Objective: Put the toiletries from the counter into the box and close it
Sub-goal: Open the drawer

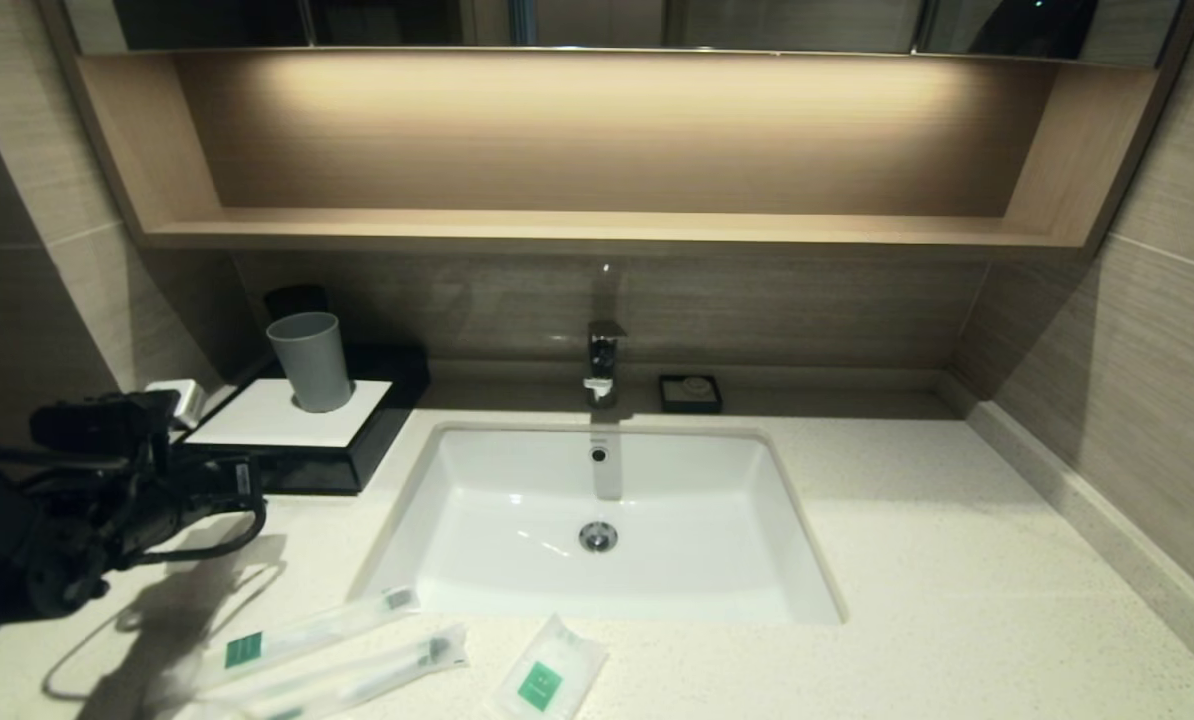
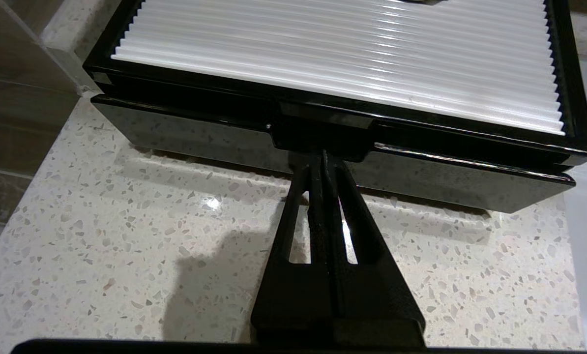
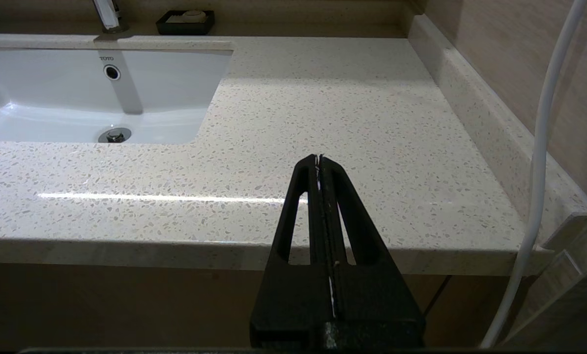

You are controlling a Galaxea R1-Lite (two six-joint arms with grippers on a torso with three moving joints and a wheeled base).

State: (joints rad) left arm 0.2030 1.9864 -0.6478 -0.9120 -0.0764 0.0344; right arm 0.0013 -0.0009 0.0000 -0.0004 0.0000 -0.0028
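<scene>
Left gripper [image 2: 323,157], fingers pressed together and holding nothing, its tips at the centre pull tab of the box drawer [image 2: 323,135]. The box [image 1: 302,425] sits on the counter [image 1: 957,560] left of the sink [image 1: 597,520], a grey cup [image 1: 310,360] on its white top. The drawer front runs crosswise to the fingers, directly ahead of them. Two toothbrush packets [image 1: 317,630] [image 1: 357,680] and a sachet [image 1: 547,680] lie at the counter's front edge, nearer the left arm. Right gripper [image 3: 319,162], closed and empty, hangs beyond the counter's front edge.
</scene>
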